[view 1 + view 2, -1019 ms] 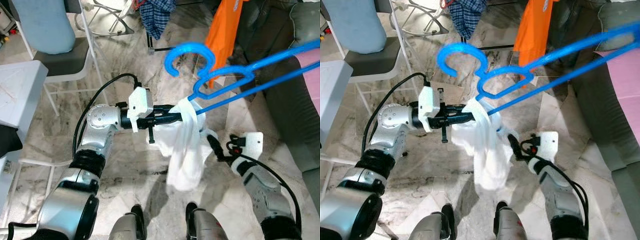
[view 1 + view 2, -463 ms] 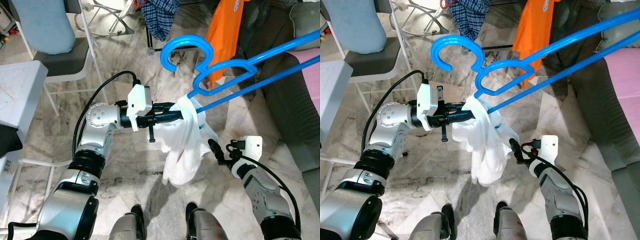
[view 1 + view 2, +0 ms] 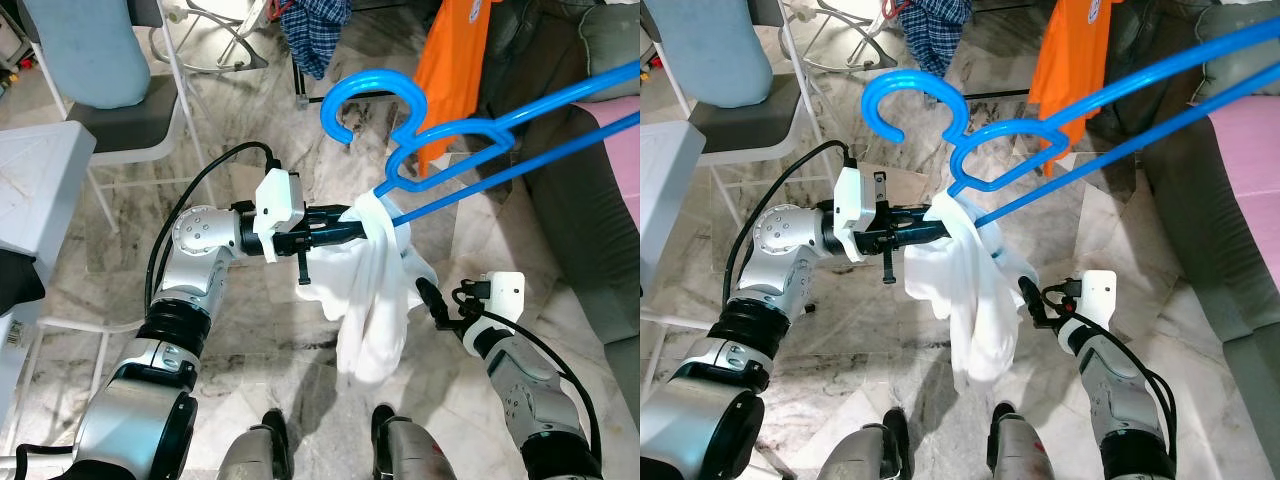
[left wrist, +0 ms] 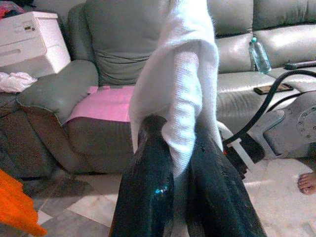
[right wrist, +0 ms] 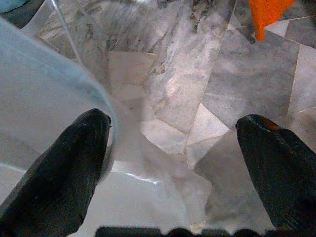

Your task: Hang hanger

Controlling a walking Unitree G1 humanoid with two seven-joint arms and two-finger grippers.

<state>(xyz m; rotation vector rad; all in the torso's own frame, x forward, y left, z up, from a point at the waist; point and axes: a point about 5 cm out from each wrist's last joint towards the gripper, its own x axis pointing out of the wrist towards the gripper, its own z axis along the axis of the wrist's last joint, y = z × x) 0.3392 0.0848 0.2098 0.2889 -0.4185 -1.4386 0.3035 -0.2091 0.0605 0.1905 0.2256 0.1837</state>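
Marble floor in grey-veined tiles lies under your whole scene, with a white-framed chair with a dark seat off to your left, a checked blue garment and an orange garment hanging ahead, and a grey leather sofa with a pink cloth on its seat to your right. The bright blue plastic hanger slants across the upper right, its hook curling at centre top, and the white cloth drapes from its lower end.

Your left gripper reaches across horizontally, elbow bent, and its black fingers are pinched tight on a fold of that white cloth just beside the hanger's end. Your right gripper sits lower, forearm angled up, its fingers spread wide with nothing between them; one finger touches the cloth's hanging edge.

The left wrist view gives you the sofa, a clear plastic bottle on its cushion and a white box on the armrest, while the right wrist view gives you the floor through the spread fingers.
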